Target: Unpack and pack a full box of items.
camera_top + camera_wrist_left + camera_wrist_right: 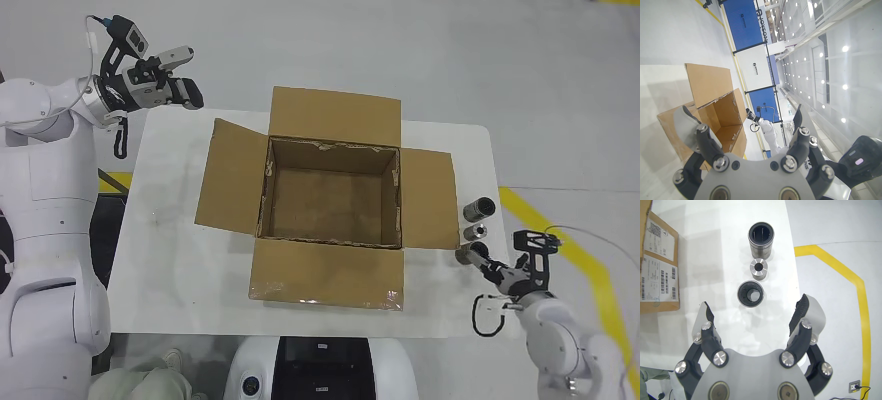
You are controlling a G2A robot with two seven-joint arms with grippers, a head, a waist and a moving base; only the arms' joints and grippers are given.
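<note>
An open cardboard box [330, 205] stands mid-table with its flaps spread and its inside bare; the left wrist view shows the box [723, 113] from the side. Three metal cylinders stand in a row by the table's right edge: a tall one [761, 240], a small one with a hole through it and another tall, hollow one [750, 294]. In the top view one tall cylinder [478, 209] is farthest back. My right gripper [755, 306] is open just short of the nearest cylinder, holding nothing. My left gripper [192, 95] is open and empty, raised off the table's far left corner.
The white table [170, 270] has bare room left of the box and along its front edge. The cylinders stand close to the right edge [492, 200]. Yellow floor tape [580, 260] runs beyond it.
</note>
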